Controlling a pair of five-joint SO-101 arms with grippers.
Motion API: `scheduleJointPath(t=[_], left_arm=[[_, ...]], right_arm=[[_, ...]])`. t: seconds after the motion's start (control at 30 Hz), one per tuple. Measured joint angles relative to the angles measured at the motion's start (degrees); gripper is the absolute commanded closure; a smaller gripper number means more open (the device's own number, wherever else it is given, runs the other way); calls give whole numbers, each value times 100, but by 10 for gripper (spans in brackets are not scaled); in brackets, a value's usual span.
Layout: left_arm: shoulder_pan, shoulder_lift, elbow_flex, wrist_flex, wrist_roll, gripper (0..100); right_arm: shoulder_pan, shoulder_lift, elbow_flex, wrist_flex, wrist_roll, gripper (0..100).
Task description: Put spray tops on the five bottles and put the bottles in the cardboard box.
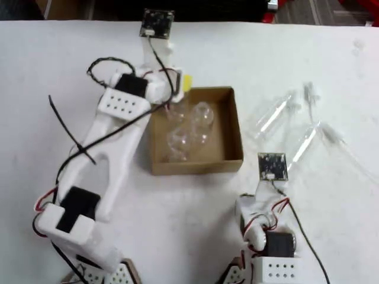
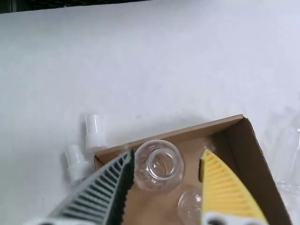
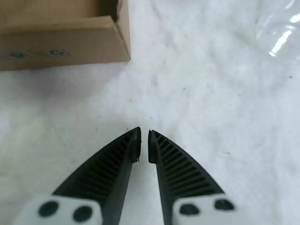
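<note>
Plastic of the clear bottle (image 2: 158,165) looks thin, light and slippery; the neck is probably the best hold. It sits in the cardboard box (image 2: 253,145), between the spread jaws of the left gripper (image 2: 167,158). Right gripper (image 3: 144,140) is clenched empty above the table (image 3: 211,93). The bottle carries no spray top.

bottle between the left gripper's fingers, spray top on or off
Off. In the left wrist view the bottle stands in the cardboard box with a bare open neck facing the camera; no white top sits on it.
</note>
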Motion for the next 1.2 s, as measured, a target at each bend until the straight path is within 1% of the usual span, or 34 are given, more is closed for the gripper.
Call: scheduleJointPath(t=[0.1,0.27,0.4,0.57,1.2], left_arm=[[0,0,35,-18,0,786],[0,9,527,-510,0,786],[0,9,580,-677,0,791],[0,9,589,-677,0,862],[0,9,589,-677,-114,866]], right_arm=[[0,0,0,0,0,984],[0,0,0,0,0,984],[0,0,0,0,0,984],[0,0,0,0,0,984],[0,0,0,0,0,984]])
